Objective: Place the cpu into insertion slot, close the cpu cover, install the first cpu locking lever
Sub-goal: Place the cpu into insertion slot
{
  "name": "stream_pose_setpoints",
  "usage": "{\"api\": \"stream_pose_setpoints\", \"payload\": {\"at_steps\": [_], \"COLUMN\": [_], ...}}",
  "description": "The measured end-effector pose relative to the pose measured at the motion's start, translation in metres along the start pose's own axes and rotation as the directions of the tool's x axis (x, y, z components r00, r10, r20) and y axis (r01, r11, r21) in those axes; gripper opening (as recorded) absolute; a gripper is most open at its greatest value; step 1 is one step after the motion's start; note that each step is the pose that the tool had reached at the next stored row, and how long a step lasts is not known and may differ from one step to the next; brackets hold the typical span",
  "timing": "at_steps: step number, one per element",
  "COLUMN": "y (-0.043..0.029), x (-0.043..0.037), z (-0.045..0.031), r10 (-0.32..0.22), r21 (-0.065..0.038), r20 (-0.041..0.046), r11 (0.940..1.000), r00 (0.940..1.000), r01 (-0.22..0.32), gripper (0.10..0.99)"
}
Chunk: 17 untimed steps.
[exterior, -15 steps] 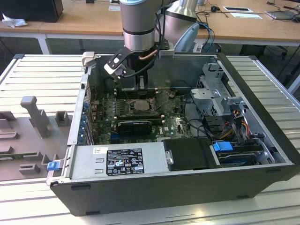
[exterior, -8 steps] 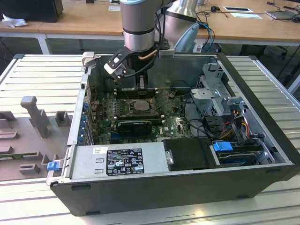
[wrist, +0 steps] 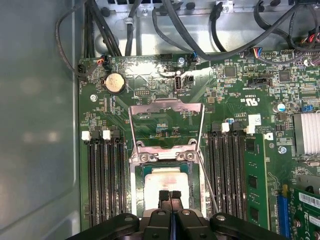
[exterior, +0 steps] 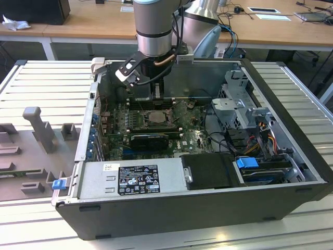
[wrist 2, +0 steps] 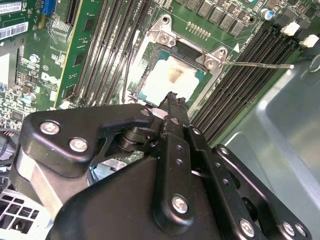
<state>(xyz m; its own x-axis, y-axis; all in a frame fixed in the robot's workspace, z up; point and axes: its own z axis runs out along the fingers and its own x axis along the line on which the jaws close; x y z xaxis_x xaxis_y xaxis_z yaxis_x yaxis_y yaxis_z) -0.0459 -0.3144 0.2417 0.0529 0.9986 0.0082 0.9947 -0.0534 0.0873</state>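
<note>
An open black computer case (exterior: 208,208) lies on its side on the ribbed aluminium table (exterior: 47,83), filling the middle of the exterior view. The black two-fingered end effector (wrist: 170,196) reaches down into the upper middle of the case. Its fingers are pressed together with nothing visible between them.

Its tips hang right over the cpu (wrist: 165,177), a small flat square chip with a silver-grey top and a thin green rim. The chip lies seated in the insertion slot (wrist: 136,192), the square silvery-framed socket on the green motherboard (wrist: 145,75). Whether the tips touch the chip I cannot tell.

The cpu cover (wrist: 165,103), a thin dark-silver frame plate with a large square window, stands swung up off the socket on its hinge (the board shows through the window). A thin wire locking lever (wrist 2: 255,64) sticks out unlatched beside the socket, reaching across the long black memory slots (wrist 2: 235,85).

A white-and-black printed label (exterior: 138,179) sits on the grey power supply box (exterior: 169,182) at the lower middle of the exterior view. White printed marks dot the motherboard. A small blue latch (exterior: 59,183) sits at the exterior view's lower left.
</note>
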Motion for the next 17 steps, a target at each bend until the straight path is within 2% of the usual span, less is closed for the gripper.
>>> {"api": "stream_pose_setpoints", "payload": {"at_steps": [17], "y": [0.0002], "x": [0.0], "z": [-0.0024], "r10": [0.007], "r21": [0.0], "r20": [0.0006], "r11": [1.0], "r00": [1.0], "r01": [-0.007], "gripper": [0.106]}}
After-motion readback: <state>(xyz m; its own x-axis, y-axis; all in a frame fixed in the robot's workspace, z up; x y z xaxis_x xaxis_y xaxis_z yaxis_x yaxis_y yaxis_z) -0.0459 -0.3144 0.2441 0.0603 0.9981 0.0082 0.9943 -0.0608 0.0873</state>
